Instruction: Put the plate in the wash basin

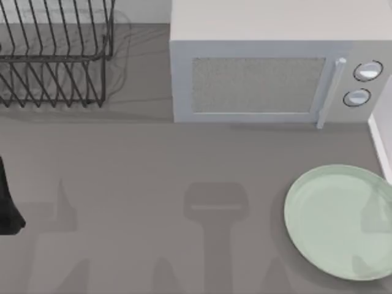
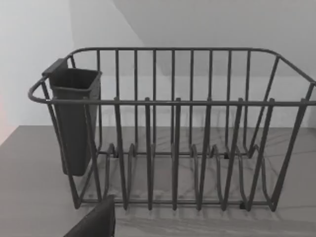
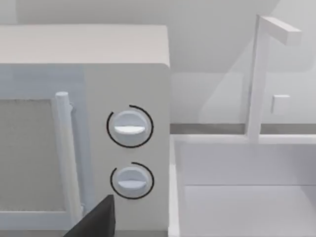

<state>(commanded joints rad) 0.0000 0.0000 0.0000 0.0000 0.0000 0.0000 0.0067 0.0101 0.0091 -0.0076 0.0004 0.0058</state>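
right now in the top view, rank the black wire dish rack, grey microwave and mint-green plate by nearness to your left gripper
From left gripper, left edge:
1. black wire dish rack, back left
2. grey microwave, back centre-right
3. pale mint-green round plate, front right

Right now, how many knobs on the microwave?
2. Both sit on the microwave front panel, at its right end past the door handle: the upper knob, and the lower knob just below it.
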